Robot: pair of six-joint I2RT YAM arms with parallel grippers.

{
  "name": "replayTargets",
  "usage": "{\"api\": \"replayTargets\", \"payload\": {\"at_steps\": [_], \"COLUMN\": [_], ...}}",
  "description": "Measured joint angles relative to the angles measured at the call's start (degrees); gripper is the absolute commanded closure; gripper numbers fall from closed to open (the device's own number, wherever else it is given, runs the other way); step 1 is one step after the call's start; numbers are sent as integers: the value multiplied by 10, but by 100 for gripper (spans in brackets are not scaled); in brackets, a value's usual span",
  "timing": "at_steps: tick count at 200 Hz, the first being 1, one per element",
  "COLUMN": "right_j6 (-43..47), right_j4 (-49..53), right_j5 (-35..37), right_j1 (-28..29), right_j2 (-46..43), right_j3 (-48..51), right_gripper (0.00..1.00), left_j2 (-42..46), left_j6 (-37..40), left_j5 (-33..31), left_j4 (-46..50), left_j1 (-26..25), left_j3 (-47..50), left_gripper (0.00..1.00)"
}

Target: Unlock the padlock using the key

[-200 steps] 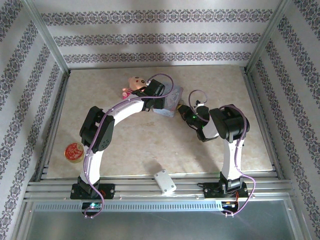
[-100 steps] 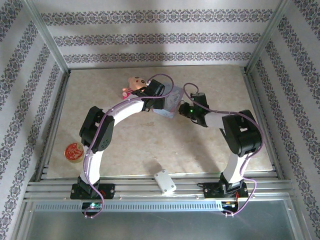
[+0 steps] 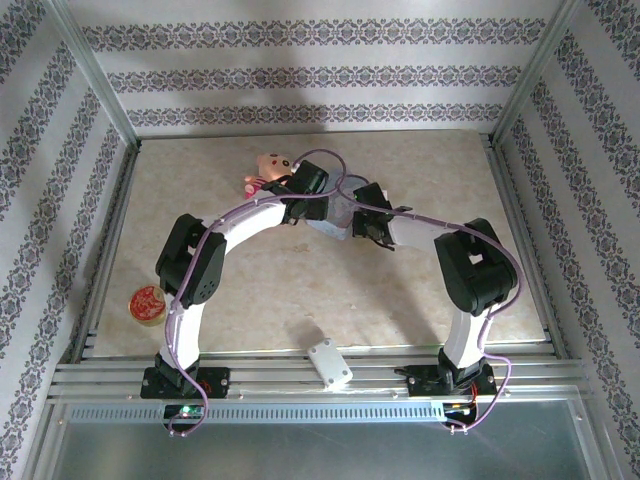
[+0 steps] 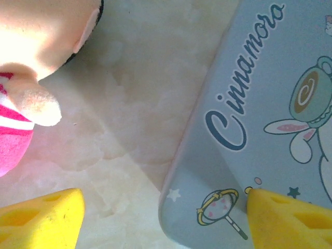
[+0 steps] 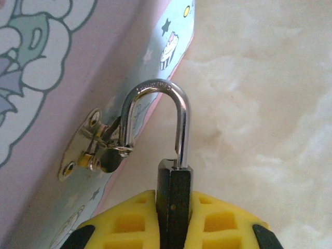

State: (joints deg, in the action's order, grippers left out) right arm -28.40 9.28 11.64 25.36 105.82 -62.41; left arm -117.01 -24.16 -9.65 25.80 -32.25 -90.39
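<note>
Your right claw was clamped on the small black padlock. Its lower body was buried between the yellow fingers and cut off at the frame edge. Its silver shackle hooked through the metal hasp on the light-blue rectangular cartoon tin. The shackle's free leg wasn't seated. Your left claw stood wide open, one fingertip over the tin's lid, the other over the beige marbled worktop.
</note>
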Motion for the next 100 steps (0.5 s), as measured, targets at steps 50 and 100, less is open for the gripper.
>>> {"api": "replayTargets", "payload": {"at_steps": [50, 100], "right_j6": [-28, -49], "right_j4": [2, -46], "right_j5": [49, -21], "right_j1": [26, 29], "right_j2": [-67, -144], "right_j3": [61, 151], "right_gripper": [100, 100], "left_j2": [16, 36], "left_j6": [0, 0], "left_j5": [6, 4], "left_j4": [-1, 1], "left_j1": [0, 0], "left_j3": [19, 43], "left_gripper": [20, 20]}}
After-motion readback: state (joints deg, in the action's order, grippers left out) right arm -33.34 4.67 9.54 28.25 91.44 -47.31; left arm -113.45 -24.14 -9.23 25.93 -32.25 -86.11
